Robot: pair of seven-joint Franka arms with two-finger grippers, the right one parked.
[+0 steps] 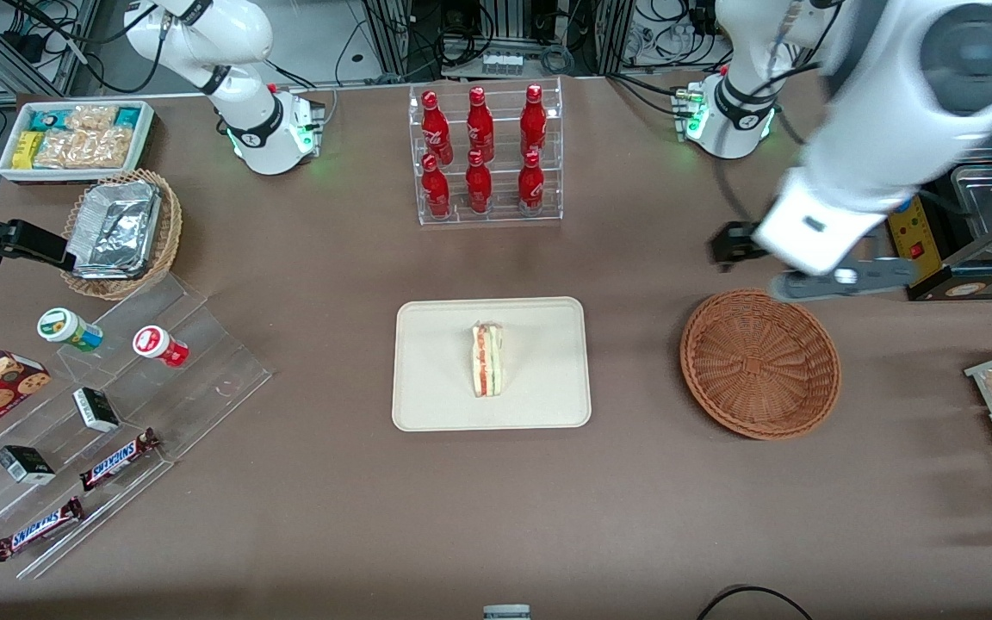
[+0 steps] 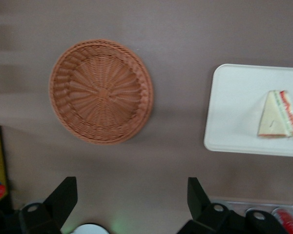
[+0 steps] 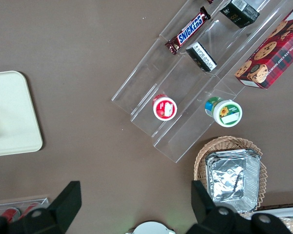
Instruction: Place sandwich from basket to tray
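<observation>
The brown bench [image 1: 332, 517] fills the front view edge to edge; the cream-white tray [image 1: 436, 396] lies flat near its middle, somewhat nearer the front edge than the rear one, and the sandwich [image 1: 487, 360] lies on the tray a little off centre, its striped red, orange and green cut edge facing up toward the camera; the wrist view shows the same sandwich [image 2: 278, 116] as a pale wedge on the tray [image 2: 234, 112]; the reddish-brown wicker basket [image 1: 760, 363] sits beside the tray toward the working arm's end of the bench, apart from it with bare bench between, and nothing lies in it [image 2: 101, 91]; a clear acrylic rack of red cola bottles [image 1: 484, 155] stands near the rear edge, farther from the camera than the tray; a stepped clear display [image 1: 108, 430] with Snickers bars [image 1: 117, 459] occupies the front corner at the parked arm's end; a lighter tan basket holding a foil container [image 1: 117, 228] sits nearer the rear corner at that same end; the left gripper [image 1: 840, 277] hangs above the bench just past the basket's rim on the rear side; its two fingers [image 2: 62, 199] stand spread wide, holding nothing.
</observation>
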